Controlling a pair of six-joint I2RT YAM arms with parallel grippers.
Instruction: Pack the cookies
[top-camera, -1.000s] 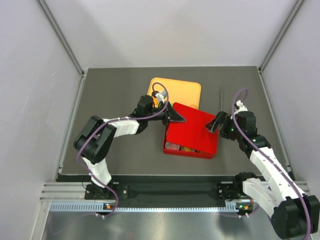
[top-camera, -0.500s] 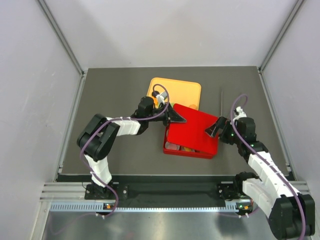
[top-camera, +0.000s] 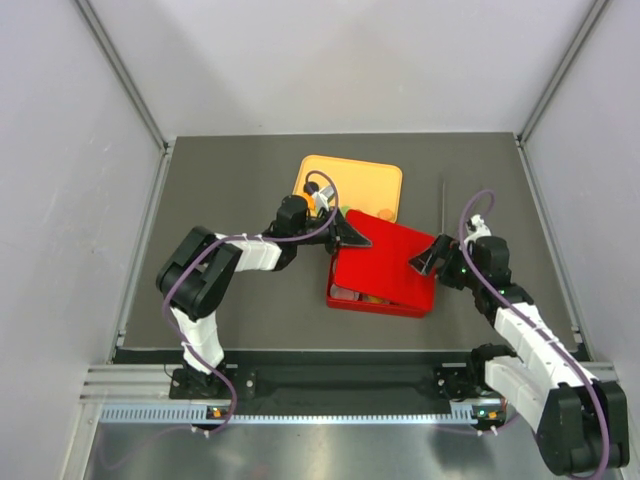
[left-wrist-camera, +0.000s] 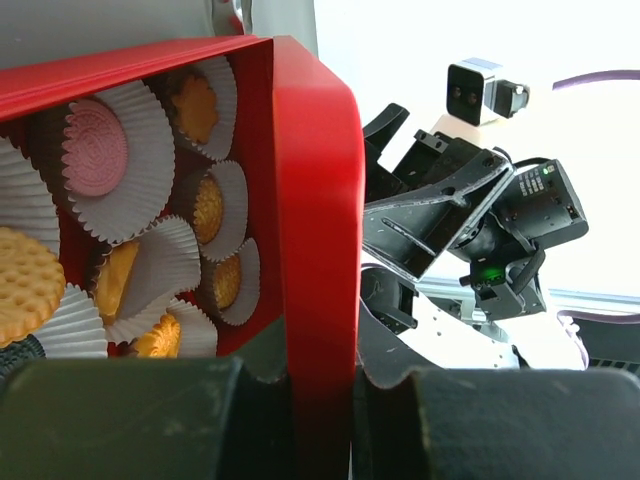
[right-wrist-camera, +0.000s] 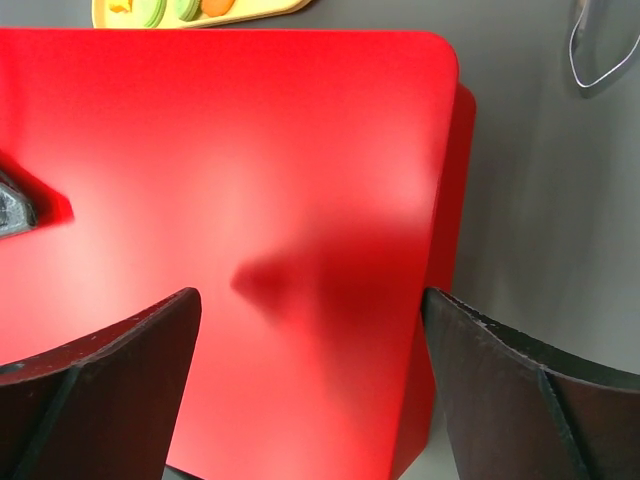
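Jaws of the left gripper are pinching the red lid by its rim, tilting it over the cookies in the centre-frame box. The right gripper, spread wide, is hovering at its right edge, probably to guide it.

White-shelled, black-jointed left arm and matching right arm — thin purple cables loop along both (fingers matte black).

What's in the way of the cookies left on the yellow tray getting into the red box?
The red lid. It covers most of the red box, its edge pinched by the left gripper, so only the box's near strip is open. The cookies on the tray sit just beyond it.
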